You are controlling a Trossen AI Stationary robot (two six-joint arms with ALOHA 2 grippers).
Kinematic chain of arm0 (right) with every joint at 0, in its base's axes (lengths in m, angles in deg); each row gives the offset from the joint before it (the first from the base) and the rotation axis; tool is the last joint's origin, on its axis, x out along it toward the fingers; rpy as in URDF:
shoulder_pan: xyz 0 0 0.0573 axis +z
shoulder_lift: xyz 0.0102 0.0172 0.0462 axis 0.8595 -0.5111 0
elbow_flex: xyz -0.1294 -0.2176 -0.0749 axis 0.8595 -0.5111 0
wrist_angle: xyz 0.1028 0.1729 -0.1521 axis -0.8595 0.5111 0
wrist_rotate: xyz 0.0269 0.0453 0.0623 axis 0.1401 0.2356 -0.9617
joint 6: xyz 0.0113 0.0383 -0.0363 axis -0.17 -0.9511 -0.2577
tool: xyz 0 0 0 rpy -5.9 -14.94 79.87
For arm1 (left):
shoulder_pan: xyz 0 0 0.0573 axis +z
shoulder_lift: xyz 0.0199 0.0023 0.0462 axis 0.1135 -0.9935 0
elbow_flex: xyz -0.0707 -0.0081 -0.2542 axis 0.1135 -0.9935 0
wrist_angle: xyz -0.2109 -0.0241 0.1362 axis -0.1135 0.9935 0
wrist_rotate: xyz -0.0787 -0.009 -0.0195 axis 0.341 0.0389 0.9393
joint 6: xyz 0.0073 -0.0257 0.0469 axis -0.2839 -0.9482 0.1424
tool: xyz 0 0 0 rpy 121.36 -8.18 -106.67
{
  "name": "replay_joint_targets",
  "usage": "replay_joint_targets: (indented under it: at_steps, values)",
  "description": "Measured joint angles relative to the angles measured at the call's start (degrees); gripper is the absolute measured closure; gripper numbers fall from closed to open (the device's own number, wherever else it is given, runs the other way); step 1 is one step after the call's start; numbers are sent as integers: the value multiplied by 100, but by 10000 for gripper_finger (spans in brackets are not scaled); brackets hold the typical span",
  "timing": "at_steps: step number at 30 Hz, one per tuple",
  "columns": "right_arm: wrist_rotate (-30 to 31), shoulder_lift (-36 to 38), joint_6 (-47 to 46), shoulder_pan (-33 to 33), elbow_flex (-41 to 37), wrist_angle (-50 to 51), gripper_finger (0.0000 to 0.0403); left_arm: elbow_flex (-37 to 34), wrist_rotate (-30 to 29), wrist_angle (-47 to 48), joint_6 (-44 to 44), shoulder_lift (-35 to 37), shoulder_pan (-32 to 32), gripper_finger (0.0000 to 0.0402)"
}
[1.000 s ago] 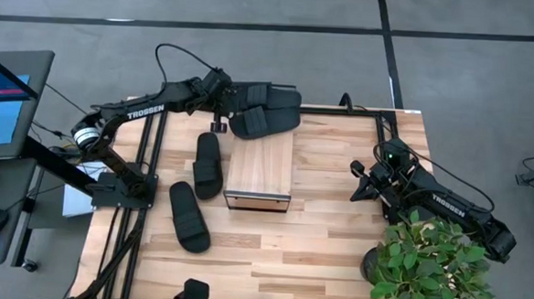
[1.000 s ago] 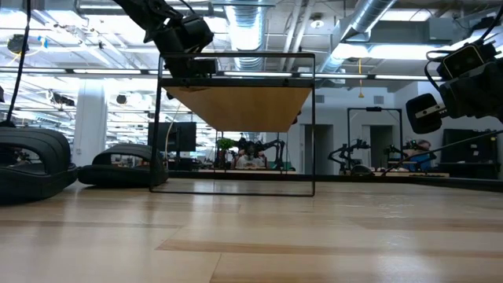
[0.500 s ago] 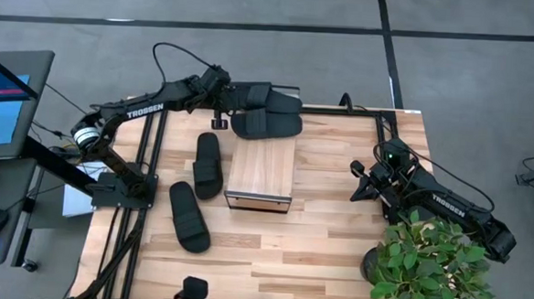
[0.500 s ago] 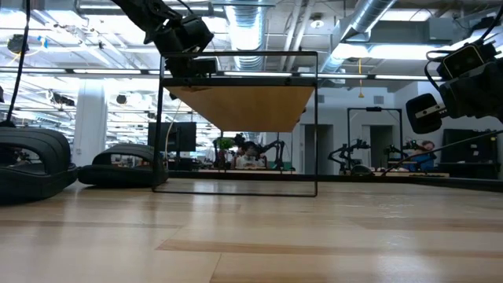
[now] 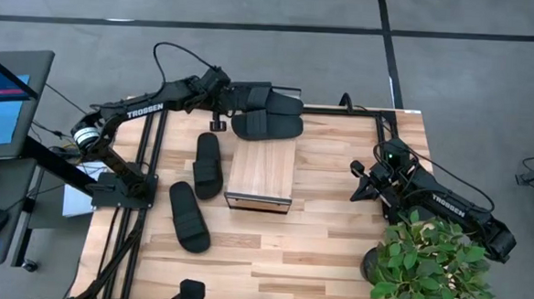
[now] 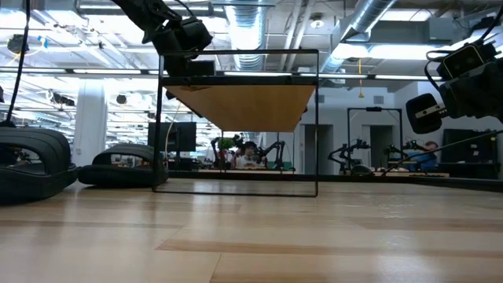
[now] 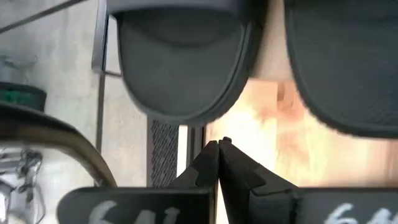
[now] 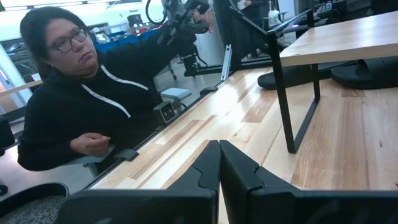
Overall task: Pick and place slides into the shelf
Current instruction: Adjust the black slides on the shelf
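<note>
Working at the far edge of the desk [image 5: 335,245], the left tool [image 5: 222,90] sits against the toe ends of two slides [image 5: 266,124] lying side by side on top at the far end of the shelf [image 5: 260,174]. Left wrist view: tool fingers [image 7: 208,163] pressed together, nothing pinched, tips just short of the two slide ends [image 7: 180,56]. Two more slides rest on the desk left of the shelf, one [image 5: 208,164] close beside it, one [image 5: 188,217] nearer and farther left. Right tool [image 5: 364,182] waits at the right side of the desk, fingers [image 8: 214,165] pressed together, holding nothing.

Judgement: step in hand looks like nudging the far pair into place on top of the shelf with a closed tool; both already lie on the shelf top. Next move calls for going to the slide on the desk close beside the shelf.
</note>
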Motion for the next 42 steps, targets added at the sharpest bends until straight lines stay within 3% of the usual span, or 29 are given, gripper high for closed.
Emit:
replay_joint_targets:
  at_steps: [6,10,13,17,19,25,30,42]
  values:
    - [0,0,0,0,0,0,403,0,-461,145,91,76,-75,401]
    - [0,1,0,1,0,0,403,0,-438,387,116,428,-118,401]
    - [0,0,0,1,0,0,403,0,85,489,53,914,-169,401]
    - [0,2,0,0,0,0,403,2,1397,638,-238,1568,-251,401]
    - [0,0,0,0,0,0,403,4,1656,862,-313,1690,-360,401]
    - [0,0,2,0,0,0,403,-276,1717,1012,-324,1615,-915,401]
    - [0,1,1,0,0,0,403,-462,1338,863,-274,1611,-1316,401]
    - [0,2,0,1,0,0,403,-636,1384,733,-382,1209,-1477,401]
